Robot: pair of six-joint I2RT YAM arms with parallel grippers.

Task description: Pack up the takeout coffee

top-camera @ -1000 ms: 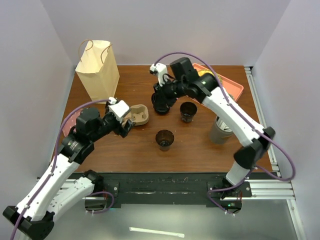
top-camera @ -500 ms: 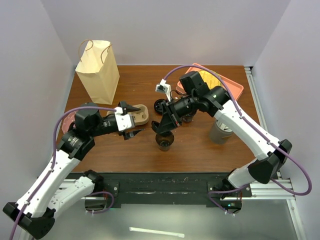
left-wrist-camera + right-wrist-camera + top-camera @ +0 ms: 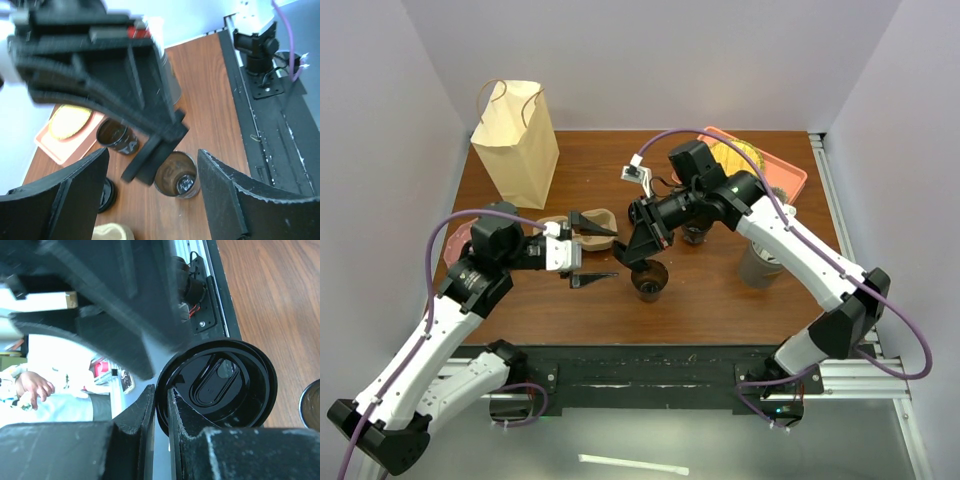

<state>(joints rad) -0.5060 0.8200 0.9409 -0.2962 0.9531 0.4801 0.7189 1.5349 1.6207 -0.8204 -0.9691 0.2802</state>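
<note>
Two small black cups stand open, without lids: the near cup (image 3: 650,280) (image 3: 176,175) and the far cup (image 3: 696,228) (image 3: 116,138). My right gripper (image 3: 640,245) (image 3: 161,407) is shut on the rim of a round black lid (image 3: 225,385) and holds it tilted high above the table. A second black lid (image 3: 106,184) lies on the table. My left gripper (image 3: 592,249) (image 3: 152,197) is wide open and empty, just left of my right gripper. The tan pulp carrier (image 3: 603,231) (image 3: 112,233) sits behind my left gripper.
A tan paper bag (image 3: 515,140) stands at the back left. A taller grey cup (image 3: 758,262) stands at the right. An orange tray (image 3: 782,172) holding a yellow item lies at the back right. My two arms are close together over the table's middle.
My right gripper lifted a black lid off the table and carried it forward over the near cup. My left gripper stayed wide open and moved right from the carrier toward that cup.
</note>
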